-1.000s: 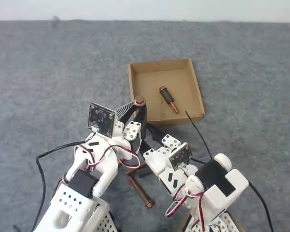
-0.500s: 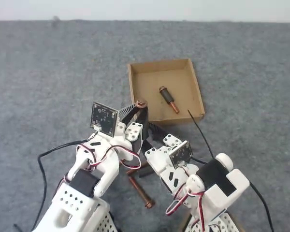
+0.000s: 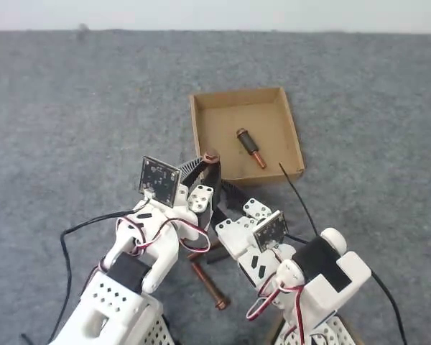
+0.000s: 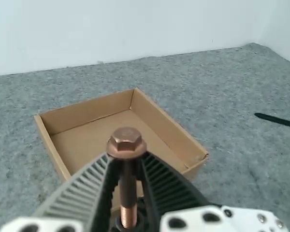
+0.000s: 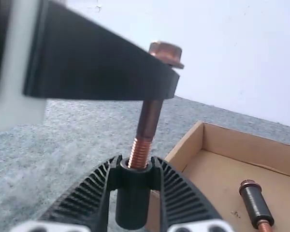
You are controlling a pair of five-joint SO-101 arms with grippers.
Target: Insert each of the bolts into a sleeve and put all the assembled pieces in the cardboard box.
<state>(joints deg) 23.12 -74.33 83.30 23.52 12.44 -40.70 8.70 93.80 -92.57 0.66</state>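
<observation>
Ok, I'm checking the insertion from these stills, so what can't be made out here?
- Right wrist view: the sleeve hides how deep the bolt sits.
- High view: the arms cover part of the loose bolts, so their count is unclear.
- Right wrist view: the assembled piece in the cardboard box is cut by the frame edge.

Just fuzzy grey carpet [image 3: 79,100] everywhere, speckled and flat, running back to a plain white wall [image 3: 215,13] along the far edge. Soft, even light over the lot.
</observation>
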